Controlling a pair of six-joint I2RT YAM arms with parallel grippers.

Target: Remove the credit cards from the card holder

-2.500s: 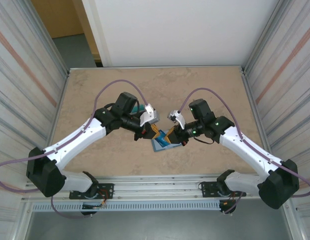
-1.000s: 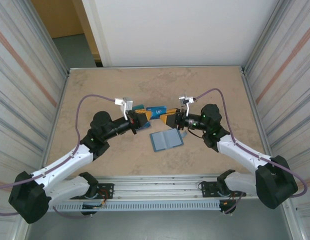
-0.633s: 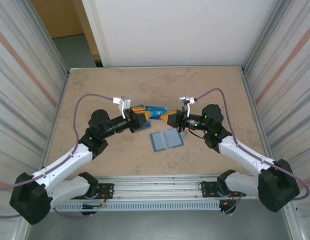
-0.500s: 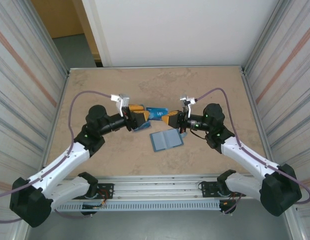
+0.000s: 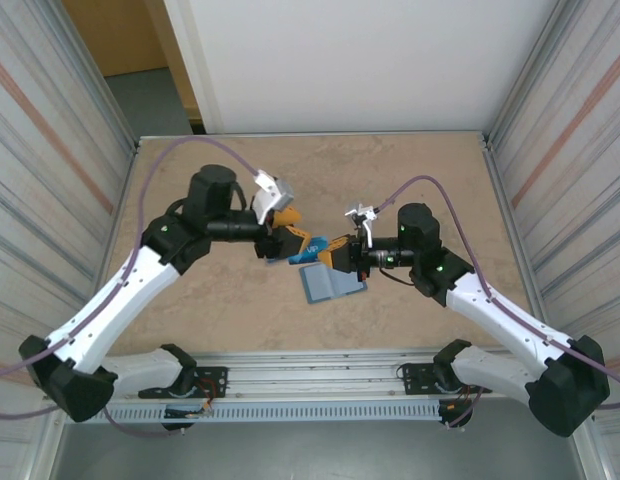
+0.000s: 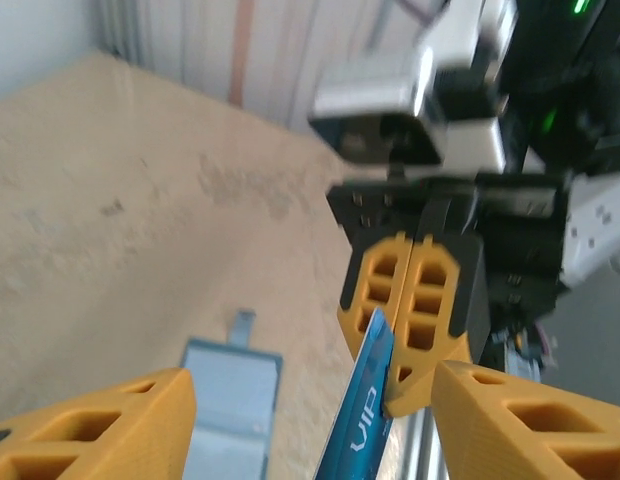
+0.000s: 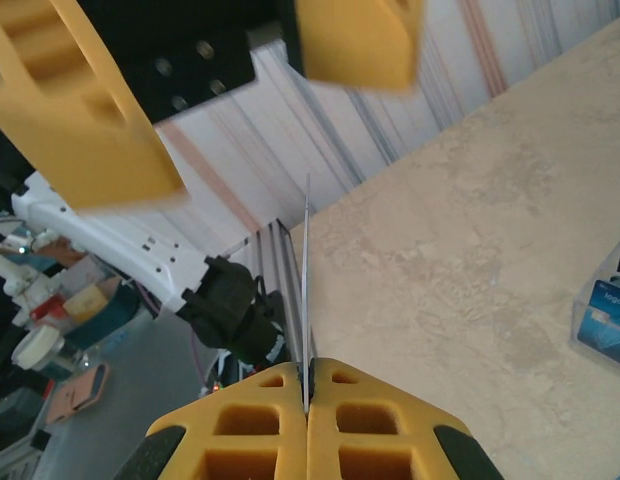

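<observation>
Top camera overlooks the table [image 5: 410, 180]; wrist cameras face each other closely across the blue card [image 6: 358, 402].

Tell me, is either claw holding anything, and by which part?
The right gripper pinches a blue card by one end; the left gripper is open, holding nothing.

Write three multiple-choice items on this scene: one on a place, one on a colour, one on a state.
1. The card holder lies: A. on the table B. held in the air C. against the wall
2. The card in the right end effector is: A. red B. blue C. white
3. The left end effector is: A. open B. shut on the card C. shut on the holder
Answers: 1A, it rests opened on the table; 2B, the pinched card is blue; 3A, its jaws stand wide apart.
</observation>
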